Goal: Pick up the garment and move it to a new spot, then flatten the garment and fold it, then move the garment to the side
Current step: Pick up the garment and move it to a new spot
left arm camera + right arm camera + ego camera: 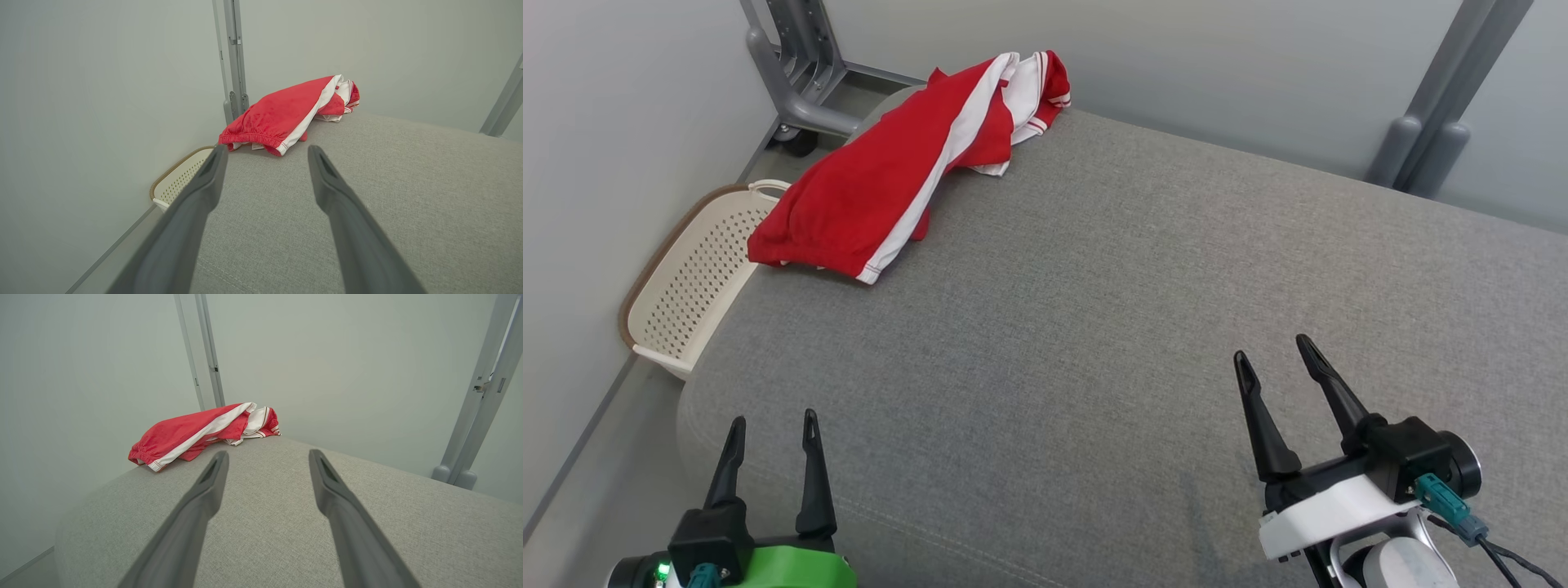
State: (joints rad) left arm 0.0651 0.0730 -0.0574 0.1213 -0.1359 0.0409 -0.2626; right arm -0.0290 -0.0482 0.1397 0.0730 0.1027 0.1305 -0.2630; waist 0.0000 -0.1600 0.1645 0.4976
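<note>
garment (866,188) bunched at far left edge of cushion (1094,327); left and right jaws apart, well short

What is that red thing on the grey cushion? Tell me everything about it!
It is a red garment with a wide white stripe and thin white trim, of soft-looking cloth, with a gathered elastic band at one end. It lies crumpled and folded over itself at the far left corner of the grey cushion. Only the cushion touches it.
</note>
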